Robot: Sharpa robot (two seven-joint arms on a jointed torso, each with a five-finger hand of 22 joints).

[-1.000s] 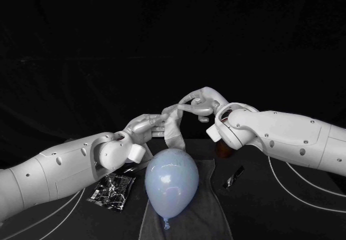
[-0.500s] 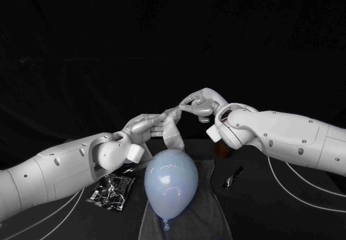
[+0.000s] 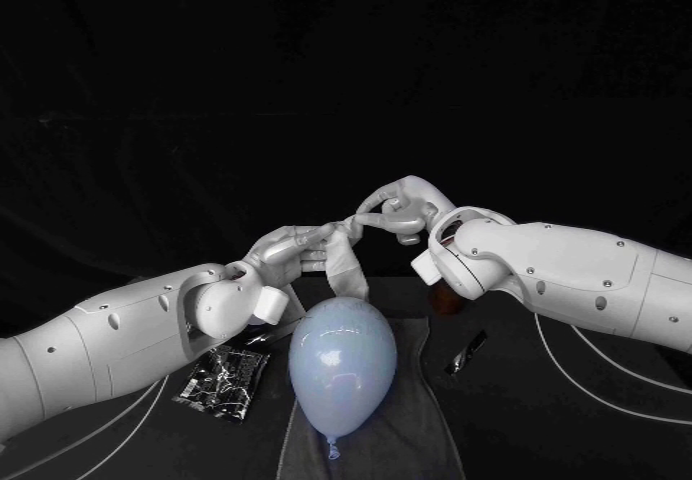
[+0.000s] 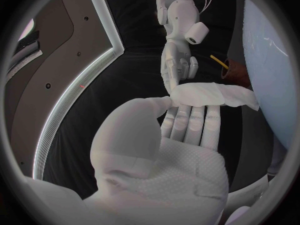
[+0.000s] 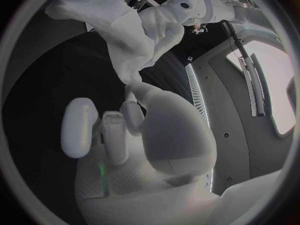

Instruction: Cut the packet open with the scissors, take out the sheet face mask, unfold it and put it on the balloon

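Two hands shared the mask just above centre frame in the head view: the left hand pinched one end, and the right hand, a little higher and to the right, gripped the other. In the left wrist view the mask lay across the fingers of the left hand with the thumb pressed to it; in the right wrist view it trailed bunched from the fingertips of the right hand. Between the hands the sheet ran as a twisted strand, its loose tail hanging to just above the top of the balloon, which lay on a grey cloth at lower centre. With the packet set down on the counter at lower left and its cut-off strip lying right of the cloth, the step in hand looked to be the unfolding. Next would likely call for finding the sheet's edges and drawing the hands apart to spread it flat before lowering it onto the balloon; a twisted, clinging sheet could tear or stay bunched. Pale print showed on the black packet, too small to read; no brand could be made out.
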